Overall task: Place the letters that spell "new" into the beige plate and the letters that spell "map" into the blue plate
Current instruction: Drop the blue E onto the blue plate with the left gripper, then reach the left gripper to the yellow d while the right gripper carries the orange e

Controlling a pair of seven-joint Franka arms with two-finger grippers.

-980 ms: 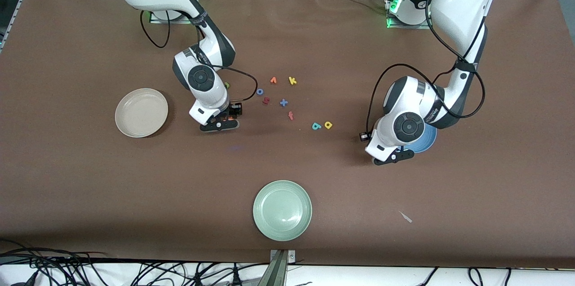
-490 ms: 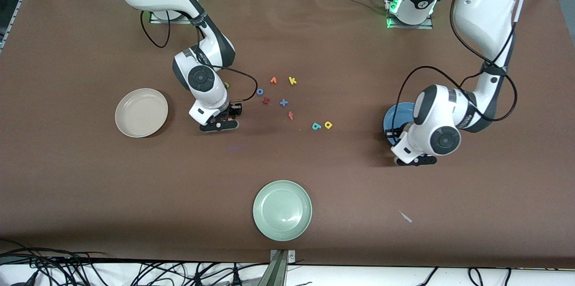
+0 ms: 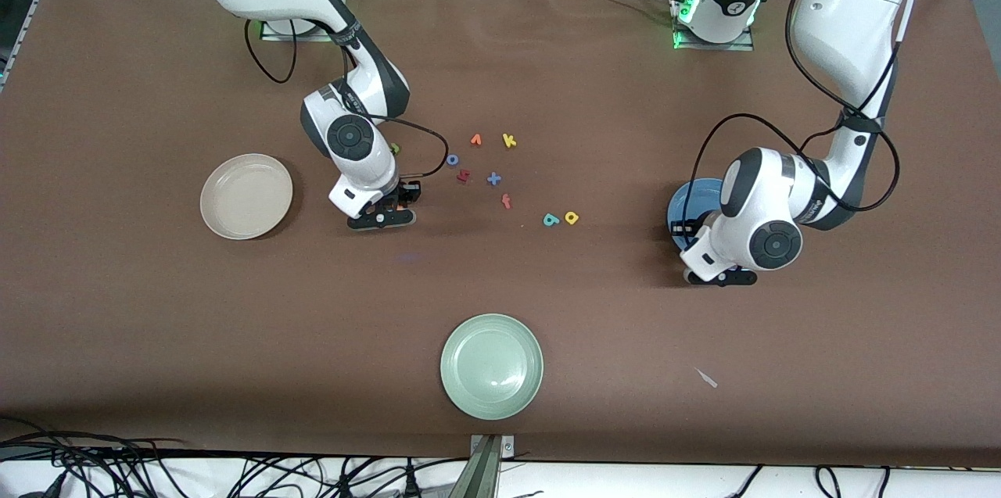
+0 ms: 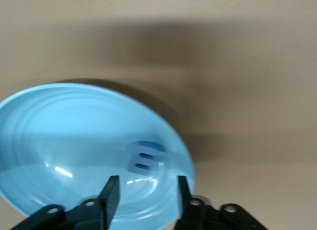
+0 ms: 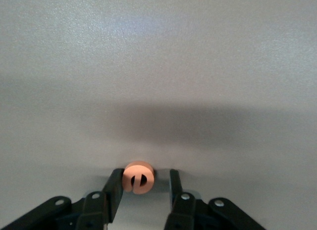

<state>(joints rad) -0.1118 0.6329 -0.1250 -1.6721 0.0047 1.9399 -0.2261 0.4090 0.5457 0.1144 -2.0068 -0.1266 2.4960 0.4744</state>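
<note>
The blue m (image 4: 144, 156) lies inside the blue plate (image 4: 59, 136), free of my left gripper (image 4: 146, 190), which hangs open just above it. In the front view that gripper (image 3: 715, 277) is over the blue plate's (image 3: 692, 205) rim. My right gripper (image 5: 144, 185) is down at the table, open around the orange e (image 5: 138, 177); one finger touches the e, the other stands off it. From the front, this gripper (image 3: 383, 218) is beside the beige plate (image 3: 246, 195). The green n (image 3: 396, 148), pinkish-red w (image 3: 463, 176), teal a (image 3: 550, 220) and yellow p (image 3: 572, 217) lie mid-table.
Other letters lie among them: orange v (image 3: 475, 140), yellow k (image 3: 509, 141), blue o (image 3: 452, 159), blue x (image 3: 493, 179), red-orange f (image 3: 507, 202). A pale green plate (image 3: 491, 366) sits nearest the front camera. A small white scrap (image 3: 706, 377) lies beside it.
My left arm has swung toward its own end of the table, over the blue plate, where the m now lies loose. My right arm has stayed in place at the e.
</note>
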